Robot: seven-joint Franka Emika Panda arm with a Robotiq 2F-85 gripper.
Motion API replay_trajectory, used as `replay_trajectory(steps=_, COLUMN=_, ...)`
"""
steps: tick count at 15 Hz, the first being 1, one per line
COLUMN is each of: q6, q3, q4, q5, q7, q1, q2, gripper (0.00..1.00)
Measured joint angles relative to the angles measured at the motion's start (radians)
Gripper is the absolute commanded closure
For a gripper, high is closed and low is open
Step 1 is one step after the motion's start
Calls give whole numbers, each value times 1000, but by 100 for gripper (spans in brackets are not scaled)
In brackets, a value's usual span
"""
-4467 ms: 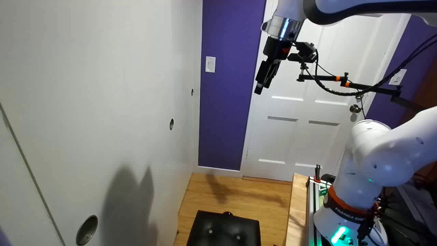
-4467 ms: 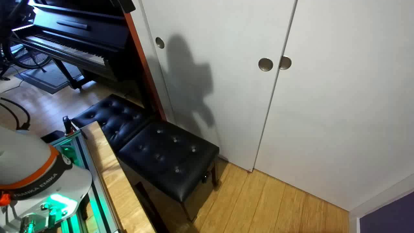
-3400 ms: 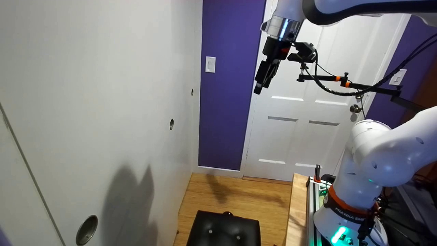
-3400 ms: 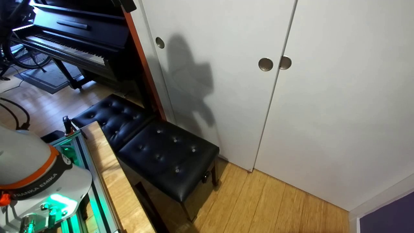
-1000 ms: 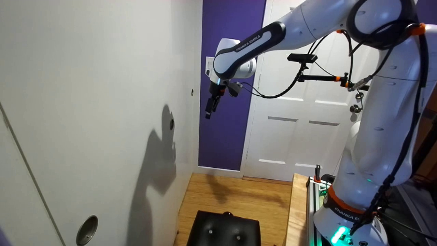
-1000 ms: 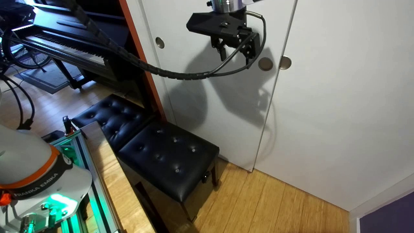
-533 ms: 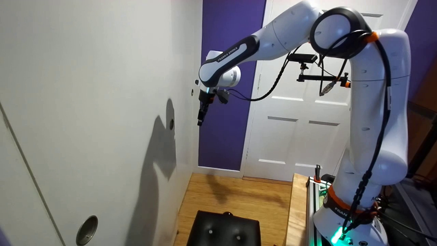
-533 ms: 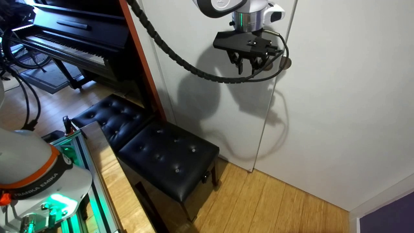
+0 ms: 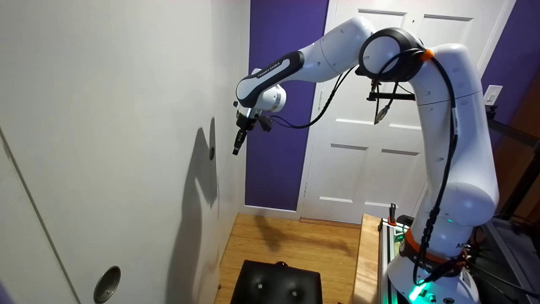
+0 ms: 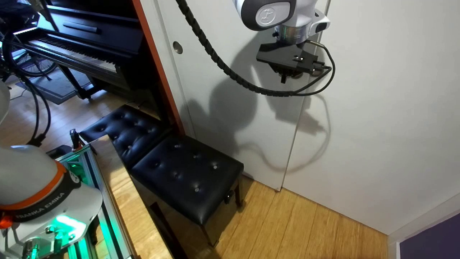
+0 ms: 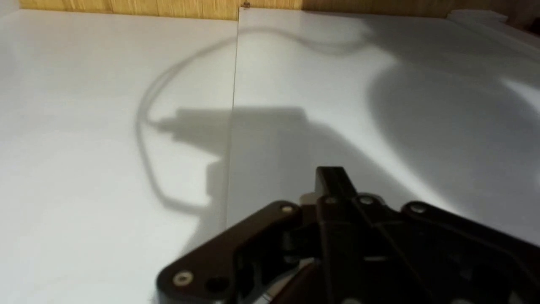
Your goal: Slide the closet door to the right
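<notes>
The closet door shows as flat white sliding panels, a left panel meeting a right panel at a vertical seam. A round metal pull sits near the left panel's far edge. Another pull appears close behind the gripper's fingertips in an exterior view. My gripper points down in front of the left panel, near the seam, partly covering the pulls there. In the wrist view the gripper has its fingers together with nothing between them. Whether the tips touch the panel I cannot tell.
A black tufted bench stands on the wood floor against the door's lower left. A wooden ledge edges the robot's base. A cable loops from the gripper. A purple wall and a panelled white door stand beyond.
The arm has moved down and reached towards the closet door, moving right along the left panel to the seam. The gripper's fingers have gone from open to shut. The panels have not moved.
</notes>
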State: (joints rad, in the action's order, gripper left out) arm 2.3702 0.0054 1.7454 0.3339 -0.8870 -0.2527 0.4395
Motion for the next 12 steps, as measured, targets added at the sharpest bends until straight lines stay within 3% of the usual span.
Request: replay_trajectory(steps=12, q6=153, q3=145, q4=-149, q5=280, q7=-132, q1=-101, q2=177, gripper=100)
